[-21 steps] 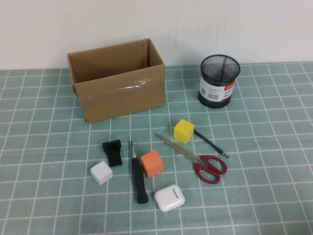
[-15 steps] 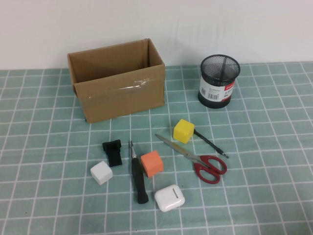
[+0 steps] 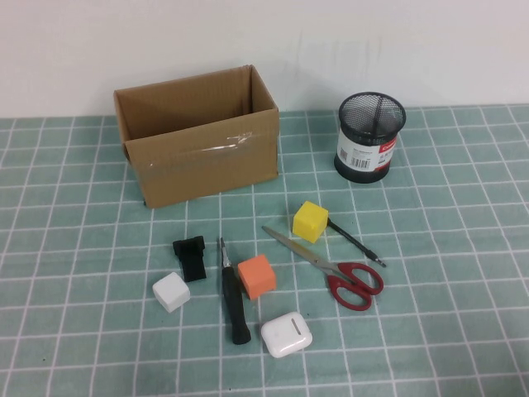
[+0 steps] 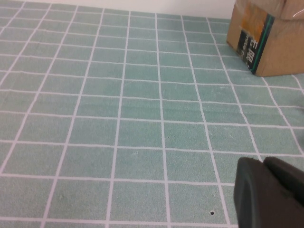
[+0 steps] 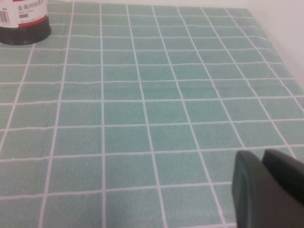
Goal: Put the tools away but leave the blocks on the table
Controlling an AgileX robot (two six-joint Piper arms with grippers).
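On the teal grid table, a black-handled screwdriver lies between the white block and the orange block. Red-handled scissors lie right of the orange block. A thin black pointed tool sticks out from behind the yellow block. Neither gripper shows in the high view. My left gripper hangs shut and empty over bare mat near the cardboard box. My right gripper hangs shut and empty over bare mat, away from the mesh cup.
An open cardboard box stands at the back left and a black mesh pen cup at the back right. A small black clip-like piece and a white glossy case lie among the blocks.
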